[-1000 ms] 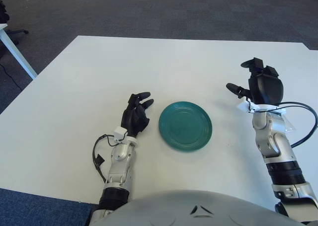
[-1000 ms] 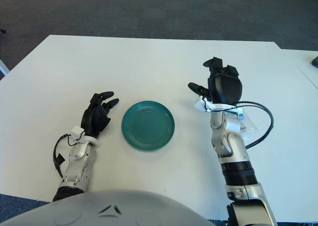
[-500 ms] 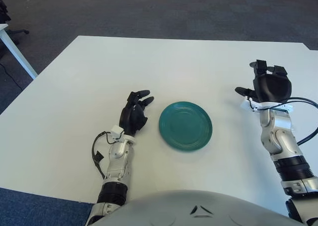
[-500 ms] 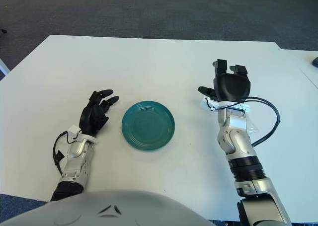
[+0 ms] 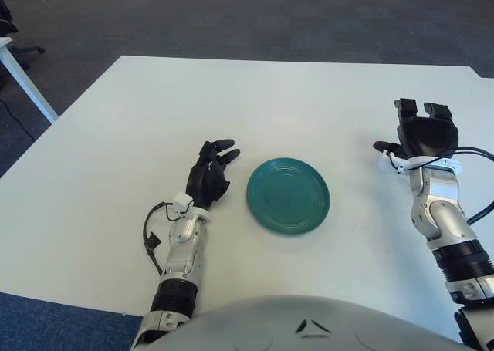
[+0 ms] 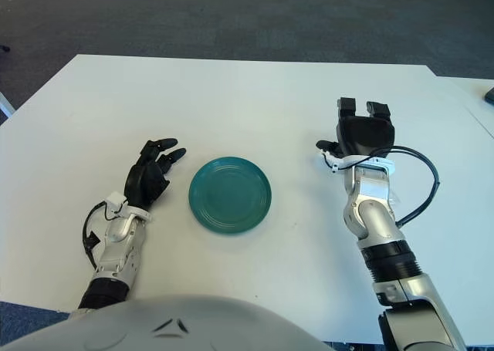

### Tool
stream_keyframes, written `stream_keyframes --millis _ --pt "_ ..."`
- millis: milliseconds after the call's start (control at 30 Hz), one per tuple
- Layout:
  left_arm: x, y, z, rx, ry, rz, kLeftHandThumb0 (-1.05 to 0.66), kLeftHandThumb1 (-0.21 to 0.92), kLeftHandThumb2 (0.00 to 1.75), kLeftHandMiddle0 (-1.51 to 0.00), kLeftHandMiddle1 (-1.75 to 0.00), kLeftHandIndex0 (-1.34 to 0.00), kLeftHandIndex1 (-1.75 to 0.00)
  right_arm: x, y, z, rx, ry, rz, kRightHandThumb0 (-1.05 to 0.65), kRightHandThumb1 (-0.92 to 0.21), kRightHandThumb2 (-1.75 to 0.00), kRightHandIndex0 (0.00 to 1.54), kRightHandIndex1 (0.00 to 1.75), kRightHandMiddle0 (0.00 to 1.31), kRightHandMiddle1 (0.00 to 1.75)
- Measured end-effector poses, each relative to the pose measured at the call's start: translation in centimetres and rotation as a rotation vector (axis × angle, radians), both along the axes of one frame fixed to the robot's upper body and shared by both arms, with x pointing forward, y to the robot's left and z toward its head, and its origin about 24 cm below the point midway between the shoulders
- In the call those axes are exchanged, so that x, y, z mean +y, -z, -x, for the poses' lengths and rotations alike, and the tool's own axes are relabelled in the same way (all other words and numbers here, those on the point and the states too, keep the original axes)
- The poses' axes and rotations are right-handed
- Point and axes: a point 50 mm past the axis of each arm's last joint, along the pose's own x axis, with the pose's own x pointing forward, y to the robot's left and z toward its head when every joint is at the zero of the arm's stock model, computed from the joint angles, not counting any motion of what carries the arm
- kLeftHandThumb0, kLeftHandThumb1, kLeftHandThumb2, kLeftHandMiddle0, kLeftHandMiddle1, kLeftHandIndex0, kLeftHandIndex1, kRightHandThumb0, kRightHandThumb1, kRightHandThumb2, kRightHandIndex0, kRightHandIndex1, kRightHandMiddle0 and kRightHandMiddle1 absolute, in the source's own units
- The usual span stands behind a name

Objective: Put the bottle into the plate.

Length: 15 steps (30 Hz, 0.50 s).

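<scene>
The plate lies flat on the white tabletop, near the centre and towards the near edge. It holds nothing.

The bottle is barely visible in the right eye view. It is not on the plate, not in either hand, but on the tabletop, mostly hidden under the right forearm. Its long axis therefore cannot be determined. A small clear part of it shows behind the right forearm in the right eye view.

The left hand is just left of the plate, fingers relaxed and partly extended towards the far side, holding nothing. The right hand is well to the right of the plate, raised with the palm facing away and the fingers pointing to the far side, also empty.

Judgement: the left hand is the nearer to the plate. The bottle must be uncovered before any hand can be chosen for the grasp.
</scene>
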Motion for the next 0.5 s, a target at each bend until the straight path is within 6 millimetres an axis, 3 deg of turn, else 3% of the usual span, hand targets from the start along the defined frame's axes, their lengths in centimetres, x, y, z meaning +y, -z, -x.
stream_keyframes --millis 167,500 --pt "0.2 0.1 -0.1 -0.001 0.014 -0.012 -0.63 0.92 0.96 -0.39 -0.63 -0.18 -1.14 -0.4 -0.3 -0.2 0.040 0.026 0.001 -1.05 -0.92 -0.83 0.01 0.03 0.00 0.16" --pt "1.3 0.2 -0.2 0.042 -0.010 -0.057 -0.63 0.92 0.90 -0.41 -0.61 -0.18 -1.13 -1.3 -0.3 0.4 0.046 0.039 -0.046 -1.05 -0.92 -0.82 0.04 0.03 0.00 0.25"
